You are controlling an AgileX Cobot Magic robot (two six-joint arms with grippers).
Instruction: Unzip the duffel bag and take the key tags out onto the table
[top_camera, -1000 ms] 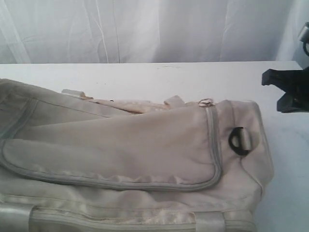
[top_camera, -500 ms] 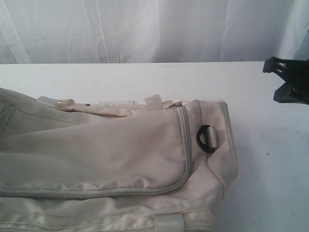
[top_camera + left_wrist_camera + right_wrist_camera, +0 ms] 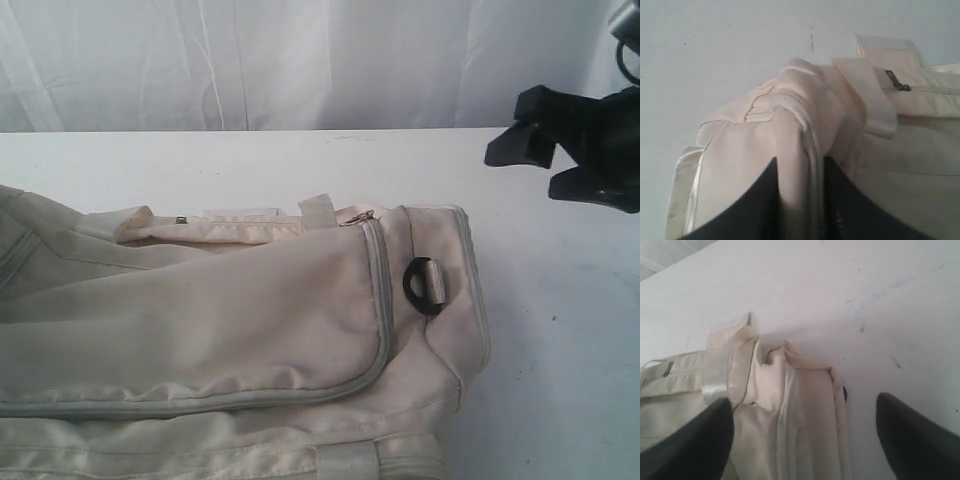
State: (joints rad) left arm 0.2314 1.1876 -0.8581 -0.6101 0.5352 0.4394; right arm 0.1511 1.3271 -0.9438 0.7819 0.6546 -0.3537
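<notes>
The cream duffel bag [image 3: 230, 320] lies on its side on the white table [image 3: 570, 360], running off the left and bottom edges of the exterior view. Its grey zipper [image 3: 380, 290] looks shut, with a metal pull [image 3: 362, 217] at the top edge. My left gripper [image 3: 800, 167] is partly open around a bunched fold of the bag's fabric [image 3: 790, 130]. It is out of sight in the exterior view. My right gripper [image 3: 530, 168] hovers open above the table past the bag's end [image 3: 800, 390]. No key tags show anywhere.
A black D-ring clip [image 3: 420, 285] hangs on the bag's end panel. A shiny cream strap [image 3: 720, 370] and a small zipper pull [image 3: 897, 82] sit near the bag's top. White curtain [image 3: 300, 60] backs the table's far edge. Bare table [image 3: 865, 290] lies beyond the bag's end.
The bag has been dragged left, its end shifting well across the exterior view. The right gripper has moved left and further into view, toward the bag's end.
</notes>
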